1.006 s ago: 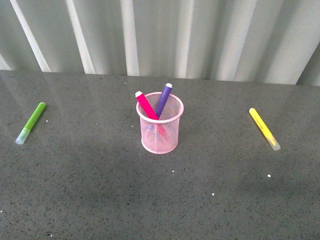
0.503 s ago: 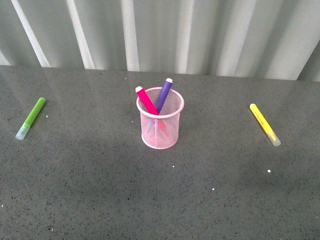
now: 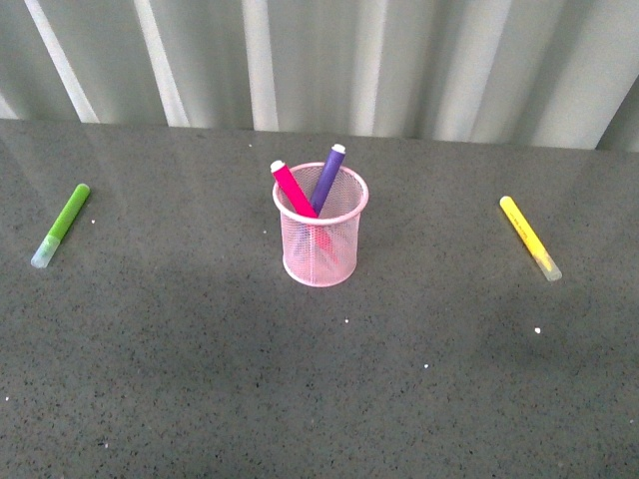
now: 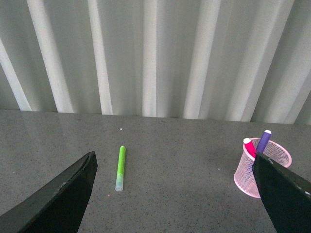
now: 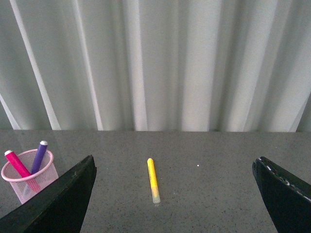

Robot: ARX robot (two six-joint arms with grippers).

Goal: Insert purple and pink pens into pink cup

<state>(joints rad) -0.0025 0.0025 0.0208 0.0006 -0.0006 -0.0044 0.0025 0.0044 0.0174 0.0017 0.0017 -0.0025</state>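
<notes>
Green marker (image 3: 62, 224) lies well left of pink cup (image 3: 319, 239). Pink pen (image 3: 293, 189) and purple pen (image 3: 326, 177) are stood inside it, leaning, tops apart above rim. Pens are judged light, stiff, slick; best pinched mid-barrel. Mesh cup judged light, tippable. Yellow marker (image 3: 528, 236) well right. Both grippers' jaws are spread wide, nothing held.

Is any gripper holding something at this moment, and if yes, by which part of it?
Nothing is held. The left gripper and right gripper are both open and empty; the pink pen and purple pen stand in the pink cup.
</notes>
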